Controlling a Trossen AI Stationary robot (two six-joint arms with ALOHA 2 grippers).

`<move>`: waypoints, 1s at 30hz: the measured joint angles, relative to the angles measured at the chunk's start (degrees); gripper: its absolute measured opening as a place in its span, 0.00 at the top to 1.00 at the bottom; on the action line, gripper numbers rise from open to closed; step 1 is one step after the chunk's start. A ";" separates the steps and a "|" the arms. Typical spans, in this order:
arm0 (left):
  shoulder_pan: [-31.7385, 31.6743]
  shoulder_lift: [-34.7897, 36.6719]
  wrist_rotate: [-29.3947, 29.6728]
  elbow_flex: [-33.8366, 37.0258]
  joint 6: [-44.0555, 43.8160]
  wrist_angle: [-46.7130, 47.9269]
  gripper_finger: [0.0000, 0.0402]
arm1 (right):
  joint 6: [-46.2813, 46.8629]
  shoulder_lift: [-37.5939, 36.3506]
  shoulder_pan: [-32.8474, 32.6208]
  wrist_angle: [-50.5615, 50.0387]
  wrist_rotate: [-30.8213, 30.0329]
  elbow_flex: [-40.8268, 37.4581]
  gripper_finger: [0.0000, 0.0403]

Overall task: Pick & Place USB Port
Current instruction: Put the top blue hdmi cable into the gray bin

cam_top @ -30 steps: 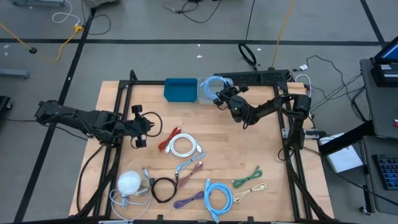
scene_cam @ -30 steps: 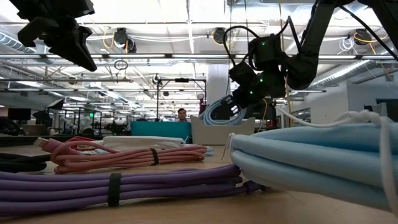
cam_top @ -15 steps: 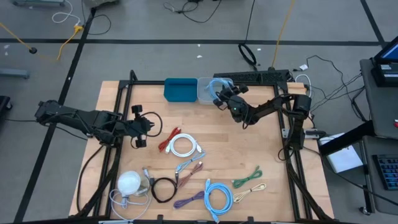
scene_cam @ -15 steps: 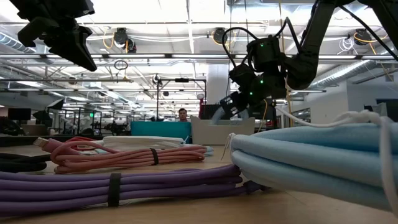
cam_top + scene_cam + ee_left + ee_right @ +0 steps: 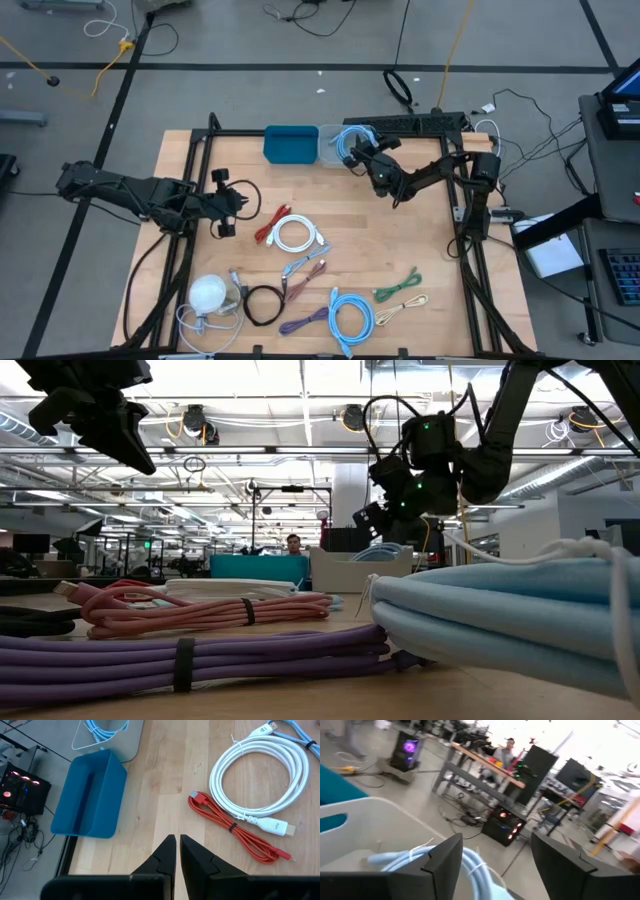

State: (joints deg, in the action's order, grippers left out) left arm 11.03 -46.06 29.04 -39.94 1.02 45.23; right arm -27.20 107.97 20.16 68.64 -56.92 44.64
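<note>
A coiled light blue USB cable [image 5: 470, 862] lies inside the clear bin [image 5: 331, 146] at the table's far edge; its loops show over the bin's rim [image 5: 380, 552]. My right gripper [image 5: 495, 842] hangs open just above the bin [image 5: 368, 520], one finger on either side of the cable and apart from it. My left gripper [image 5: 176, 842] hovers shut and empty over the table's left middle [image 5: 243, 200], next to a red cable [image 5: 235, 827] and a white cable [image 5: 260, 775].
A blue bin [image 5: 290, 143] stands directly left of the clear one. Several coiled cables lie across the near half: white [image 5: 297, 235], red [image 5: 268, 228], black [image 5: 263, 303], purple [image 5: 305, 322], light blue [image 5: 350, 315], green [image 5: 397, 288]. A white round object [image 5: 208, 293] sits near left.
My right gripper has opened over the clear bin and let go of the light blue cable, which hung from its fingers a second ago and has dropped into the bin. The gripper has risen slightly.
</note>
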 joint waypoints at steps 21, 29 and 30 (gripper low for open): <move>0.00 0.01 0.03 0.01 -0.02 -0.02 0.92 | 13.55 -26.44 -11.56 -38.85 -3.26 0.01 0.99; -0.02 0.01 0.02 0.00 -0.02 -0.03 0.92 | 26.35 -30.69 -1.85 -76.55 20.71 8.02 1.00; -0.02 0.02 0.02 0.00 -0.02 0.00 0.92 | 24.12 -30.19 -0.79 -78.36 22.59 9.00 1.00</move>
State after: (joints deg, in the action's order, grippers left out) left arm 11.00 -46.04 29.06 -39.94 0.99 45.23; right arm -3.07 77.78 19.37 -9.72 -34.33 53.63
